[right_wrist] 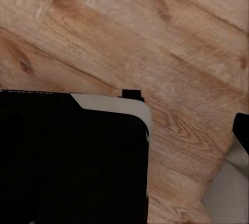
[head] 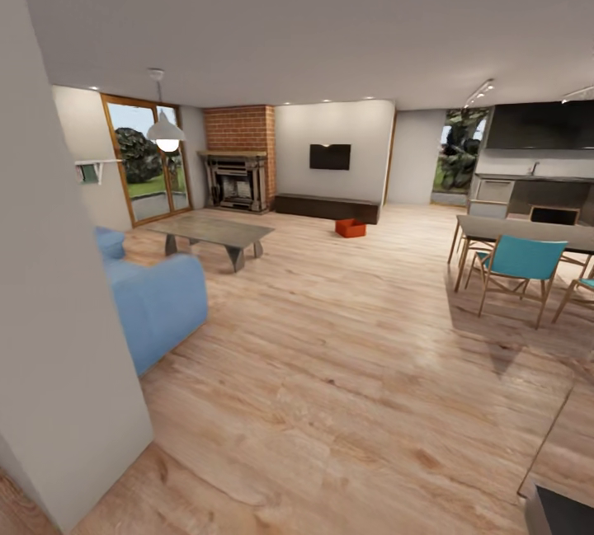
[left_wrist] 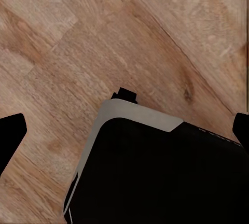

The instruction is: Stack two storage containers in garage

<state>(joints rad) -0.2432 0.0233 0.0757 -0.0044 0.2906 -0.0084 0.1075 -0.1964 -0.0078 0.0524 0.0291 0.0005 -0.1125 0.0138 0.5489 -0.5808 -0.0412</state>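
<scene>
wood-plank floor (head: 346, 370) nearest; 1 orange-red storage container (head: 350, 227) far off; jaws' state unclear; no legible writing.

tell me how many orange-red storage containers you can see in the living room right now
1. A single orange-red storage container sits on the wood floor far across the room, in front of the low dark TV bench. The second one may be hidden behind it or the furniture.
</scene>
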